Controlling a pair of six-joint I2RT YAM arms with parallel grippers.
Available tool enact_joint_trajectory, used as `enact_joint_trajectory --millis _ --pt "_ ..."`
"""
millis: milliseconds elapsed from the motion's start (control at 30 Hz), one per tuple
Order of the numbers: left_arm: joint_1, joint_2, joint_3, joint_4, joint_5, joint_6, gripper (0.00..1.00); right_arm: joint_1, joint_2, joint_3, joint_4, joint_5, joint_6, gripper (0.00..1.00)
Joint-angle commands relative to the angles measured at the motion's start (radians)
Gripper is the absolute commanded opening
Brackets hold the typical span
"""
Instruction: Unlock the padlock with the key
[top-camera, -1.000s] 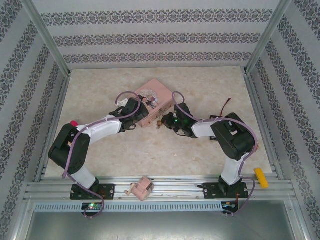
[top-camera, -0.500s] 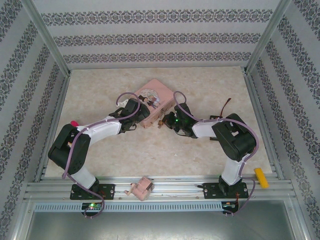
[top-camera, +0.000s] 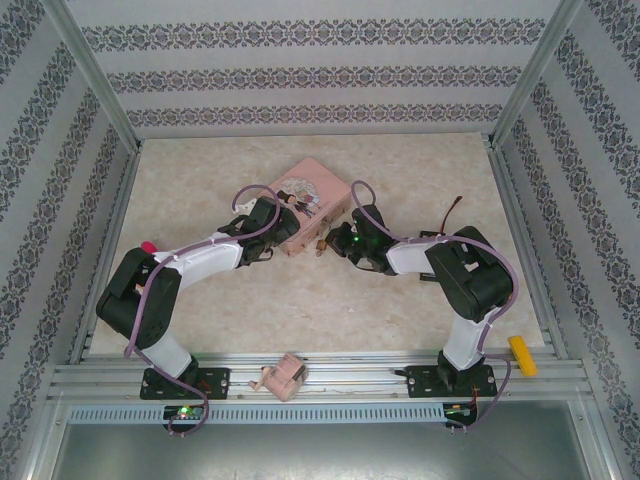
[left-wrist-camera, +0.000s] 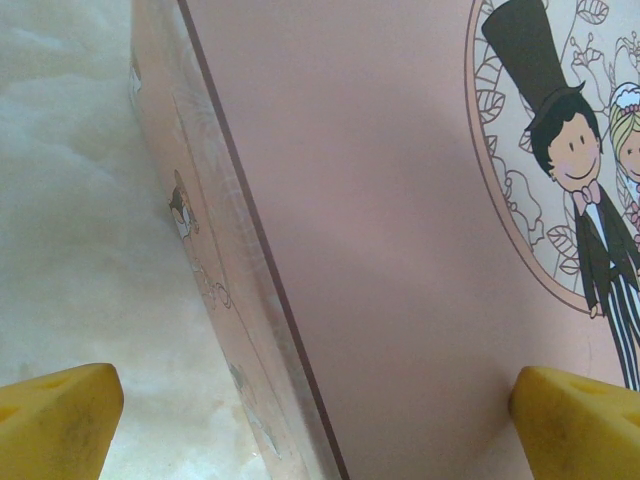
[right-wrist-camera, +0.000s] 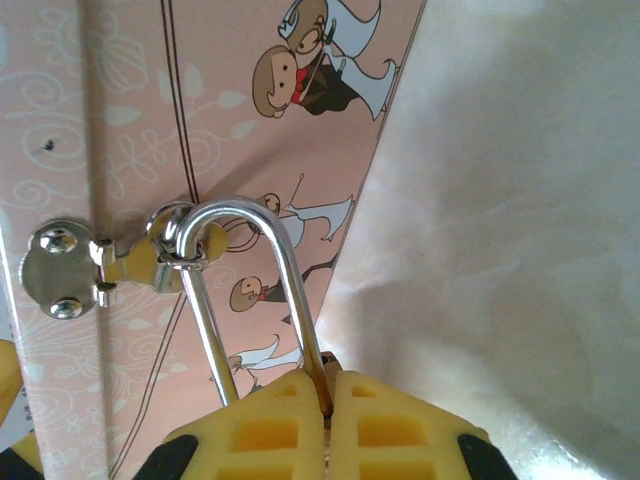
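Note:
The padlock's silvery shackle (right-wrist-camera: 245, 215) hangs through the hasp (right-wrist-camera: 110, 265) on the side of the pink picture-lidded tin (top-camera: 308, 205). Its brass body (right-wrist-camera: 329, 362) is almost wholly hidden behind my right gripper's yellow pads (right-wrist-camera: 270, 420). My right gripper (right-wrist-camera: 325, 395) is shut just below the shackle, with a thin sliver of the key (right-wrist-camera: 325, 388) in the seam between the pads. In the top view this gripper (top-camera: 335, 240) sits at the tin's near right corner, beside the padlock (top-camera: 319, 246). My left gripper (left-wrist-camera: 320, 430) stands wide open, straddling the tin's left edge.
A yellow block (top-camera: 522, 355) lies on the front rail at the right. A small pink object (top-camera: 283, 377) rests on the rail between the arm bases. A red thing (top-camera: 147, 246) sits by the left arm. Patterned walls close in the table (top-camera: 200, 170).
The right arm has shifted slightly to the right at the tin's corner, its gripper staying shut. The left arm and the tin have hardly moved.

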Motion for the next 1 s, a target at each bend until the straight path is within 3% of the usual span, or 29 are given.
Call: enact_joint_trajectory --millis 0,300,967 --pt "-0.024 0.007 -0.041 -0.102 0.046 0.006 0.99 -0.040 0.004 -0.022 0.054 0.062 0.044 0.00" --pt "-0.024 0.003 -0.043 -0.093 0.055 0.004 0.99 -0.039 0.053 -0.045 0.187 0.067 0.119 0.00" --pt "-0.025 0.000 -0.052 -0.082 0.068 -0.005 0.99 -0.066 0.057 -0.038 0.229 0.079 0.132 0.00"
